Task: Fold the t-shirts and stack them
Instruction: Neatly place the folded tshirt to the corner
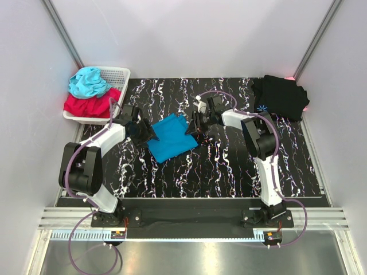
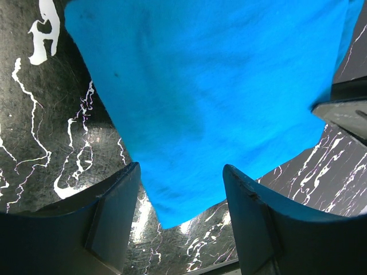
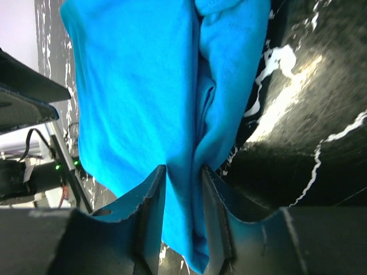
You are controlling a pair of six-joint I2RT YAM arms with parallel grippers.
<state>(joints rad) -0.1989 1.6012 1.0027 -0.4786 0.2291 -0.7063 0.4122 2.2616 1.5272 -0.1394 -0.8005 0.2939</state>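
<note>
My right gripper (image 3: 182, 172) is closing on a bunched fold at the right edge of the blue t-shirt (image 1: 171, 137), which lies mid-scene. My left gripper (image 2: 180, 172) stands half open astride its left corner, gripping nothing. The cloth looks light, soft and limp, so I judge edges and corners the best holds; the black t-shirt (image 1: 279, 97) lies far right.

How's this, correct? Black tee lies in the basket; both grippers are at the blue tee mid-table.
No. Top view: the black tee lies on the table, far right corner, not in the basket. Left gripper and right gripper are at the blue tee mid-table.
</note>
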